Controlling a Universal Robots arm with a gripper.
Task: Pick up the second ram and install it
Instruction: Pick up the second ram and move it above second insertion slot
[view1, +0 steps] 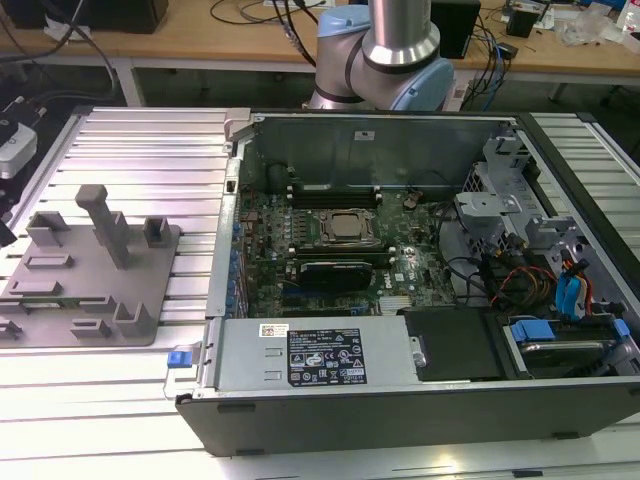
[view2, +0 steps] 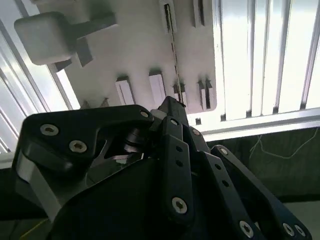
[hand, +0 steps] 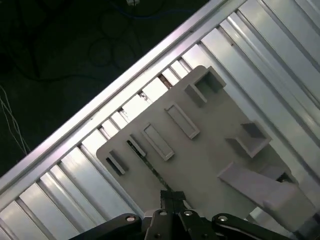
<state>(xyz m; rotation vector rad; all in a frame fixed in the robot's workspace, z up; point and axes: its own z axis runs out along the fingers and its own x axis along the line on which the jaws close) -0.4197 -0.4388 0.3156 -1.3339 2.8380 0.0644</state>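
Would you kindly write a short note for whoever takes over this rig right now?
Gripper: shut on nothing; the second ram is seen edge-on as a thin line lying in the tray's slots in both wrist views.
Where: above the grey fixture tray, which sits on the exterior view's left of the open computer case.
Done: the ram is not yet picked up.
Left: the pick-up and the install; the ram is not yet at the motherboard.
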